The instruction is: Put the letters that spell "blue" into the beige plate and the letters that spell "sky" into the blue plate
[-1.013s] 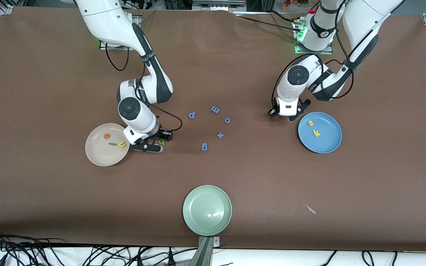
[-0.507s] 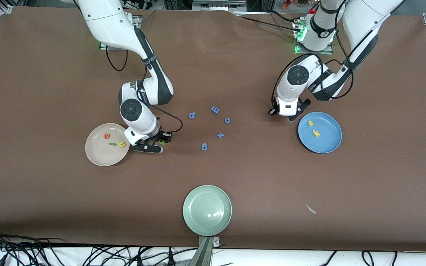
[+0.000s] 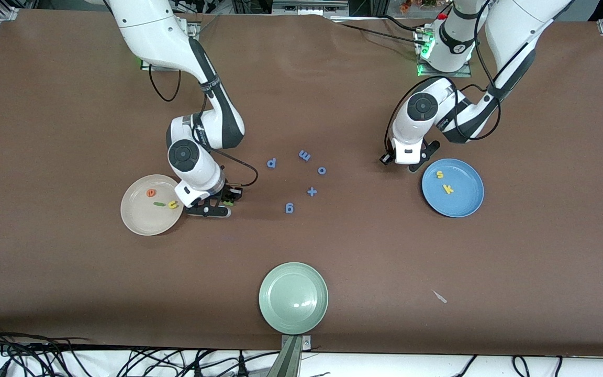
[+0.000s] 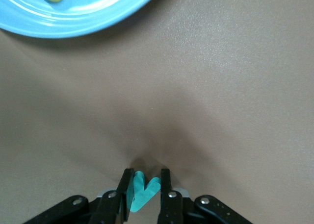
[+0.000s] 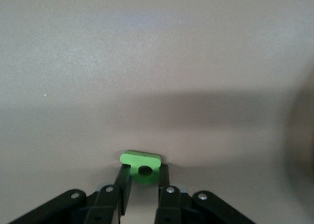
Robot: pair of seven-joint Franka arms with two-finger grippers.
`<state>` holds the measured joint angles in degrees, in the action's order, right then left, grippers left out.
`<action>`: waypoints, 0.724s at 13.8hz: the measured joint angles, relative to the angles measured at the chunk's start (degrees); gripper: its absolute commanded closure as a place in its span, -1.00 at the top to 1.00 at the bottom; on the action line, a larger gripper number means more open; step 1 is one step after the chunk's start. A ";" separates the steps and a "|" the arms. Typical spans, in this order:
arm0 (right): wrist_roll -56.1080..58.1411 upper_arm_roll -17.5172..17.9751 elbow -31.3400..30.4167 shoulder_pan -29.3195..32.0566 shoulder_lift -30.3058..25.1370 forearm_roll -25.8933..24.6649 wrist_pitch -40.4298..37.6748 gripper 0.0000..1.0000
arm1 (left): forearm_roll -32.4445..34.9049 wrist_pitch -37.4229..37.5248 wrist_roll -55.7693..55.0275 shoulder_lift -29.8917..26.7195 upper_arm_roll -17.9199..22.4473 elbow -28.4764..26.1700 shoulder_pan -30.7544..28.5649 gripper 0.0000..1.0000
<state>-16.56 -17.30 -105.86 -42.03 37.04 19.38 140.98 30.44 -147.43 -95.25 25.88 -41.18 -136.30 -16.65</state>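
The right gripper (image 5: 143,181) pinched the green b (image 5: 141,164) just beside the beige plate (image 3: 136,217). The left gripper (image 4: 145,182) pinched the teal y (image 4: 142,192) just beside the blue plate (image 3: 466,201).

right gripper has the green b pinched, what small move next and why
Probably lift it slightly and carry it toward the beige plate. The right gripper is shut on the green b low over the table beside that plate, where the e, l and u already lie. The left gripper likewise holds the teal y beside the blue plate.
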 measured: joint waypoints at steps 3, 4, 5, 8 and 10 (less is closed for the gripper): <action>7.93 -5.21 1.13 0.04 -1.82 -0.03 -7.28 -0.69 | 0.00 0.12 -0.03 -0.13 0.00 0.35 -0.21 -0.60; 11.43 -7.55 1.20 0.11 -2.84 -0.03 -10.43 -0.69 | 0.00 0.37 -0.03 -0.33 0.01 0.56 -0.34 -0.60; 14.89 -9.97 1.18 0.20 -4.00 -0.03 -13.92 -0.69 | 0.00 0.67 -0.03 -0.66 0.00 0.87 -0.48 -0.60; 22.49 -15.16 -1.60 0.76 -8.10 -0.02 -18.72 -0.64 | 0.00 1.29 -0.03 -1.77 -0.01 1.60 -1.00 -0.60; 23.79 -15.76 -6.00 0.80 -10.59 -0.02 -17.12 -0.37 | 0.00 1.85 -0.03 -2.29 0.00 2.24 -1.90 -0.60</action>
<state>7.23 -33.06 -111.85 -41.22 26.45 19.35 123.87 30.44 -145.58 -95.28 23.59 -41.18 -134.06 -18.55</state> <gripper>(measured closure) 0.740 0.740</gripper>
